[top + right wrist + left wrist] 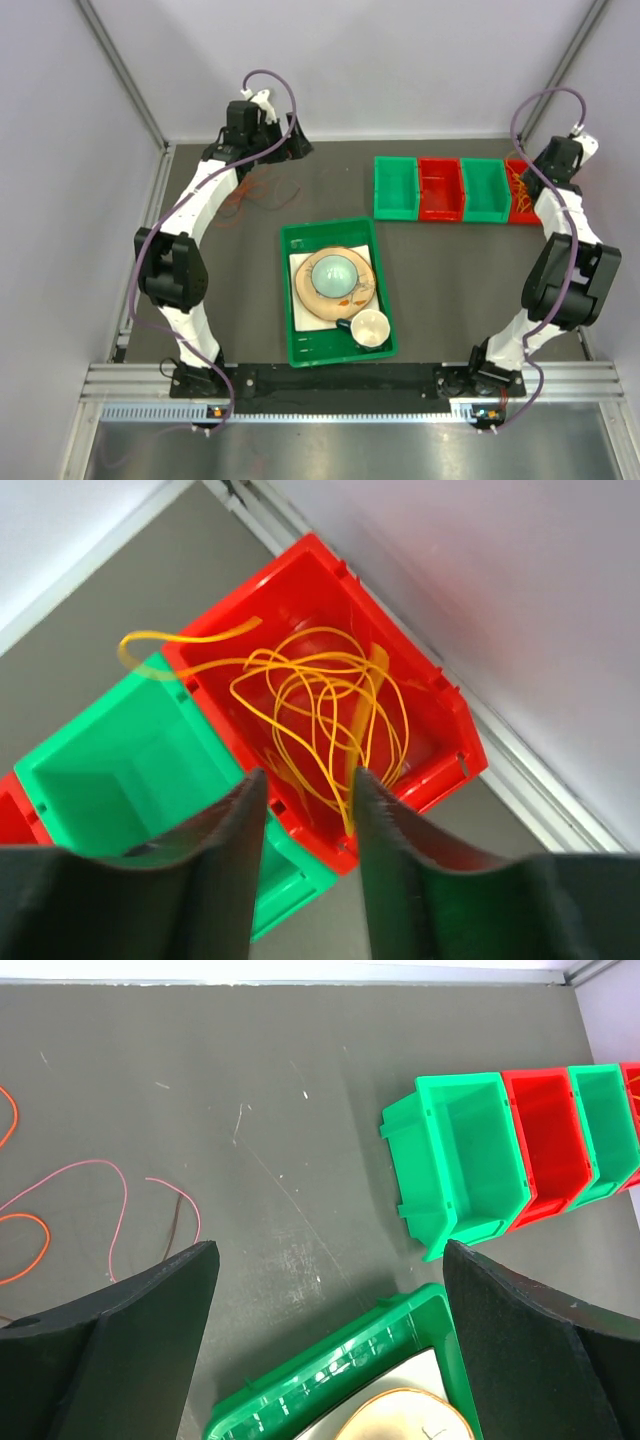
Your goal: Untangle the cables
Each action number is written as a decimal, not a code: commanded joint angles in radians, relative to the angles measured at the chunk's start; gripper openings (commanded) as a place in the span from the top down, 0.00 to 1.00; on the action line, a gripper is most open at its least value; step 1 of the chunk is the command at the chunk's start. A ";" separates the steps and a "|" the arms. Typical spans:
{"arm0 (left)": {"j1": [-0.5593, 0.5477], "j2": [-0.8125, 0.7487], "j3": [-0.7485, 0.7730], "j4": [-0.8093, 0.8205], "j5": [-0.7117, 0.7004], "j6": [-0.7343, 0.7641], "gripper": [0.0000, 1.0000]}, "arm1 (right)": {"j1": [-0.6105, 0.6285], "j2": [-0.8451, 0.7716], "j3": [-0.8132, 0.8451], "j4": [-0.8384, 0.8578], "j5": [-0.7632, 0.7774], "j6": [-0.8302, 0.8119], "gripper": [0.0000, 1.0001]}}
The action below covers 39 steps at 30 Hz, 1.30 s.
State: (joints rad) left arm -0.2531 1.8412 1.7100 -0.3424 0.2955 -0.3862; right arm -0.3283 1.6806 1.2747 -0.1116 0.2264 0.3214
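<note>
A loose tangle of thin pink, orange and brown cables (255,195) lies on the dark table at the back left. In the left wrist view the pink cable (112,1210) and orange cable (28,1242) lie left of my fingers. My left gripper (293,140) (330,1255) is open wide and empty, above the table to the right of the tangle. A yellow cable (325,695) is coiled in the far-right red bin (520,192) (440,720). My right gripper (560,160) (308,780) hovers over that bin, open, one yellow strand near its right finger (400,860).
A row of green and red bins (440,188) stands at the back right; the left wrist view shows the nearest green bin (460,1160). A green tray (295,300) (330,1380) in the middle holds a plate, bowl and cup. Walls enclose the table on three sides.
</note>
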 commanded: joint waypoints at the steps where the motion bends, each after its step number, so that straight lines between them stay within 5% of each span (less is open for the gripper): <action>1: -0.005 -0.010 0.005 0.043 0.010 0.012 0.01 | 0.003 -0.015 0.055 -0.008 -0.012 0.010 0.44; 4: -0.005 -0.011 0.003 0.045 0.011 0.013 0.01 | 0.003 -0.047 0.090 -0.029 -0.018 0.007 0.31; 17: -0.006 -0.039 -0.004 0.034 0.010 0.021 0.01 | 0.028 -0.124 0.132 -0.134 -0.075 0.053 0.33; 27: -0.008 -0.046 -0.021 0.034 0.019 0.024 0.01 | 0.026 -0.283 -0.223 -0.122 -0.131 0.157 0.29; 39: -0.015 -0.027 0.005 0.025 0.030 0.033 0.01 | -0.115 -0.248 -0.348 0.030 -0.130 0.539 0.37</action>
State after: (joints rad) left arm -0.2623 1.8416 1.6897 -0.3450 0.3073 -0.3679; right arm -0.4194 1.4227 0.9218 -0.1936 0.1070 0.7200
